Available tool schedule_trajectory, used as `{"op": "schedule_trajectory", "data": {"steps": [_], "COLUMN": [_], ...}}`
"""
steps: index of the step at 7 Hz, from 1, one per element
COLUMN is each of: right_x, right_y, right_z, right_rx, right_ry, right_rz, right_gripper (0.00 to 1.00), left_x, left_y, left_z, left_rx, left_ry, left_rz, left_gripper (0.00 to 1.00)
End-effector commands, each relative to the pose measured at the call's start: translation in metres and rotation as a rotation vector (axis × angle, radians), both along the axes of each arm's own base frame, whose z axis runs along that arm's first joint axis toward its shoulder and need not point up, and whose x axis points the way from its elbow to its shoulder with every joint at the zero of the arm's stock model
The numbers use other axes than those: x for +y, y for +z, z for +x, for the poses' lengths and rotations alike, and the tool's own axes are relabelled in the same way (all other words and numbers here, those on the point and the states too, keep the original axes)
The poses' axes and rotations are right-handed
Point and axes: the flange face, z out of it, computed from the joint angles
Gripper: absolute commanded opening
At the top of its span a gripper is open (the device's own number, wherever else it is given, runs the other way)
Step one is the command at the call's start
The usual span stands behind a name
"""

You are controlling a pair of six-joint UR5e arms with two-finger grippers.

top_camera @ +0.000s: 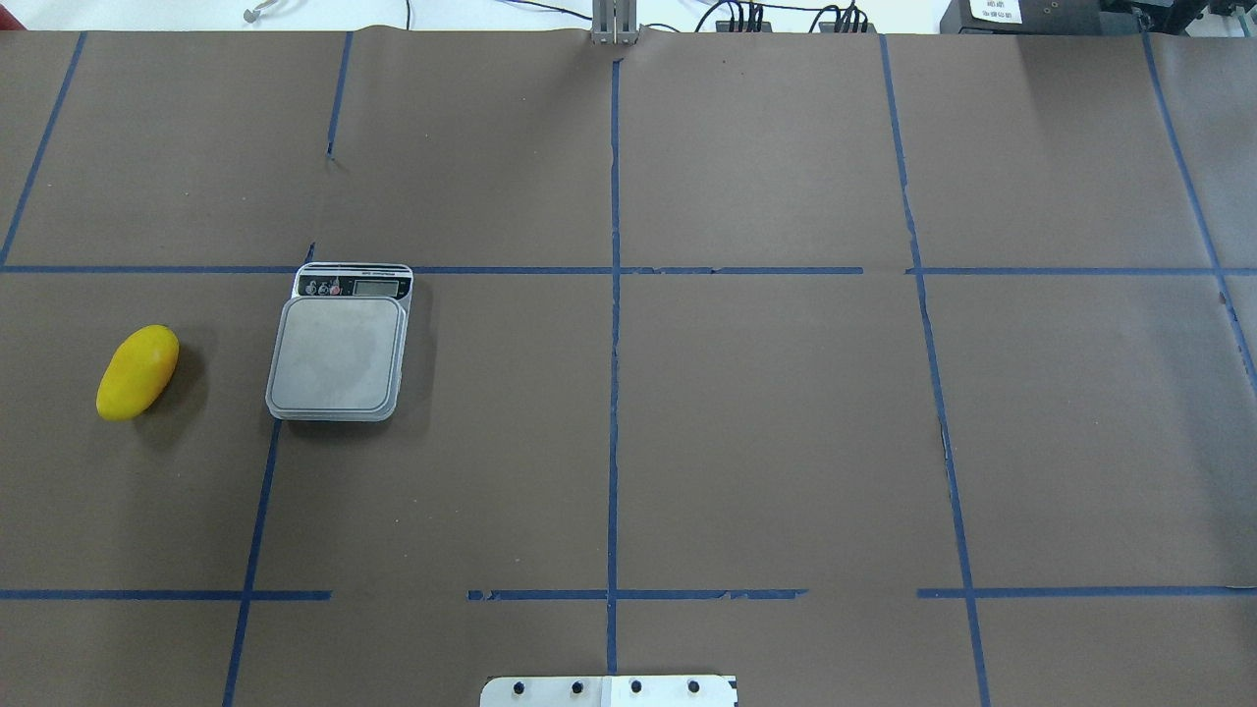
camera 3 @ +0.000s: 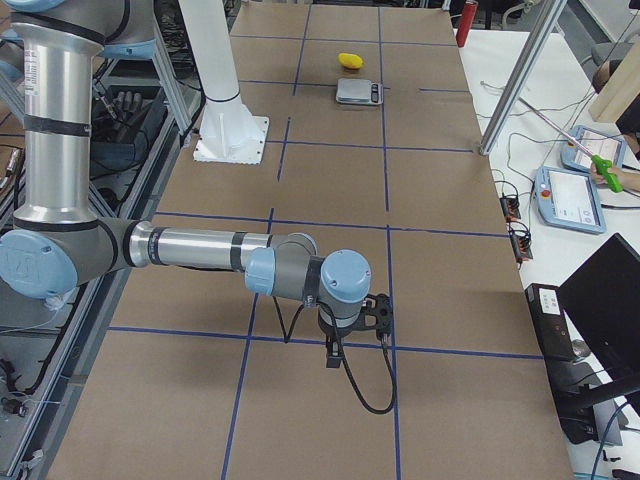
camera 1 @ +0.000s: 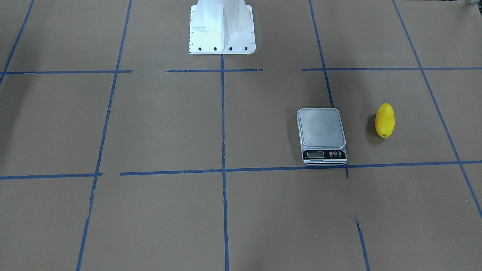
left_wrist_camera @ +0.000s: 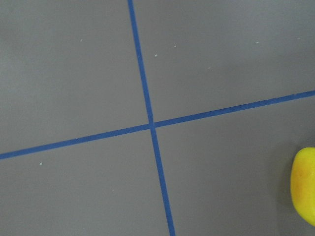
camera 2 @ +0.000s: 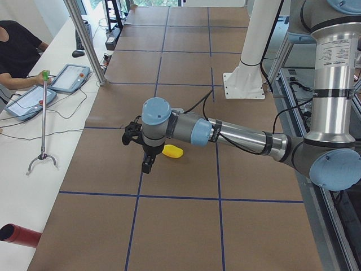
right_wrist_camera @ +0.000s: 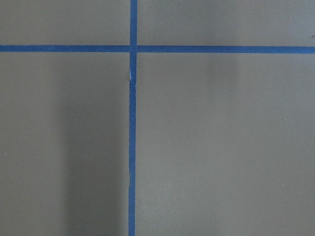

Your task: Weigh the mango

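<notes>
The mango (camera 1: 384, 120) is a small yellow oval that lies on the brown paper beside the scale (camera 1: 321, 131), apart from it. In the overhead view the mango (top_camera: 137, 372) is at the far left and the scale (top_camera: 339, 355), its platform bare, is to its right. The left wrist view shows the mango's edge (left_wrist_camera: 305, 184) at the lower right. My left gripper (camera 2: 131, 137) hovers above the table near the mango (camera 2: 172, 151); I cannot tell if it is open. My right gripper (camera 3: 378, 310) is far from the mango (camera 3: 349, 61) and the scale (camera 3: 357, 92); its state is unclear.
The robot's white base (camera 1: 222, 28) stands at the table's middle edge. Blue tape lines (top_camera: 614, 393) cross the brown paper. An operator (camera 2: 17, 51) sits at the side table with tablets (camera 2: 70, 77) and a grabber stick (camera 2: 43, 121).
</notes>
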Motion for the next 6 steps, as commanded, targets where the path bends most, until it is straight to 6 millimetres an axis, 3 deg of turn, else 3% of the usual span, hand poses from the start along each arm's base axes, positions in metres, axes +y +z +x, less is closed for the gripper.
{"op": "schedule_trajectory", "data": {"steps": [1, 4, 6], "right_x": [0.0, 0.0, 0.0], "right_y": [0.0, 0.0, 0.0], "right_z": [0.0, 0.0, 0.0], "right_rx": [0.0, 0.0, 0.0], "right_ry": [0.0, 0.0, -0.001], "right_rz": [0.0, 0.001, 0.001], "right_gripper": [1.0, 1.0, 1.0], "left_x": [-0.006, 0.01, 0.021], "left_y": [-0.036, -0.012, 0.03], "left_z": [0.058, 0.192, 0.247], "left_rx": [-0.061, -0.012, 0.014], "left_ry": [0.017, -0.035, -0.015], "left_rz": [0.033, -0.047, -0.089], "left_gripper": [1.0, 1.0, 1.0]}}
